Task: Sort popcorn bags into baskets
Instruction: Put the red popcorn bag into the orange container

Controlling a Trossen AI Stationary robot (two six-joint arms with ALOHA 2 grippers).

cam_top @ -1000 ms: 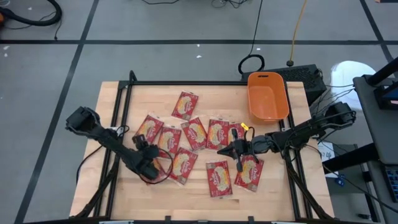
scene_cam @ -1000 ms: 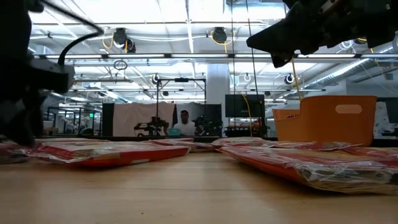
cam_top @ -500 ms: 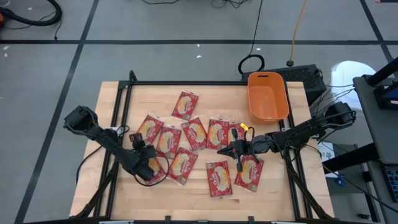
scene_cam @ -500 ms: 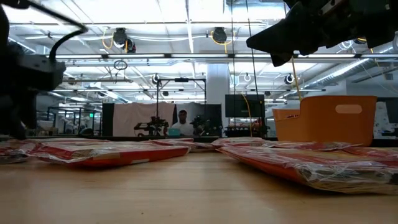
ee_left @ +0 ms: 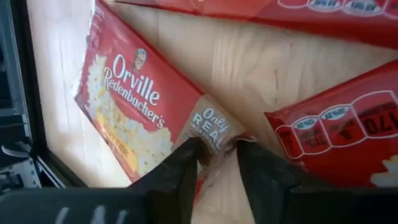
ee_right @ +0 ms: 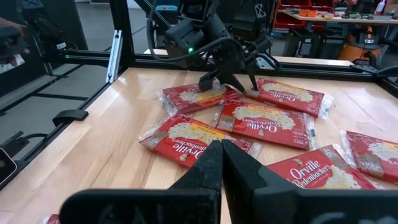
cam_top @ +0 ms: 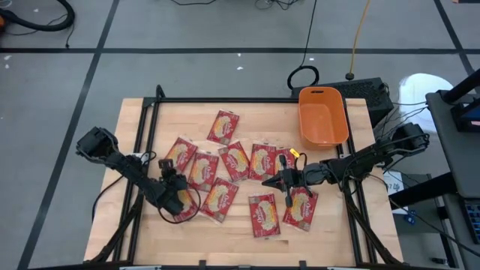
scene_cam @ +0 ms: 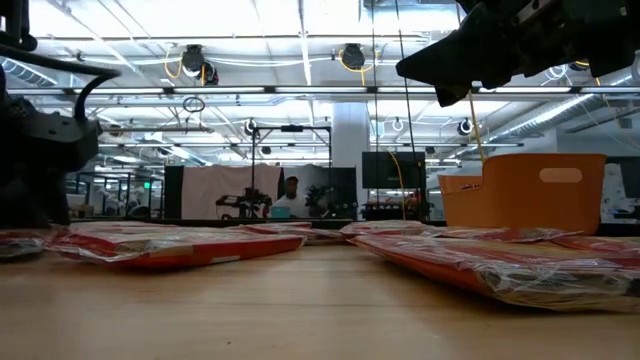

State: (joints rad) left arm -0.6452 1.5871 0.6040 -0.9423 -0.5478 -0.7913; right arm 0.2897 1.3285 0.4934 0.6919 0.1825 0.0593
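several popcorn bags (cam_top: 234, 160) are spread flat on the table (cam_top: 135, 120), the orange bin (cam_top: 323, 116) empty at its far right corner. one bag's (ee_left: 143, 118) end lies between the closing left gripper (ee_left: 216, 163) fingers — seemingly for lifting. the right gripper (ee_right: 221, 163), pressed together, hovers mid-table.

Wooden table (cam_top: 247, 114); black cable loop (cam_top: 303, 77)

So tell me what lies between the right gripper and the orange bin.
In the high view, one popcorn bag lies under the right gripper; beyond it, toward the orange bin, there's another bag.
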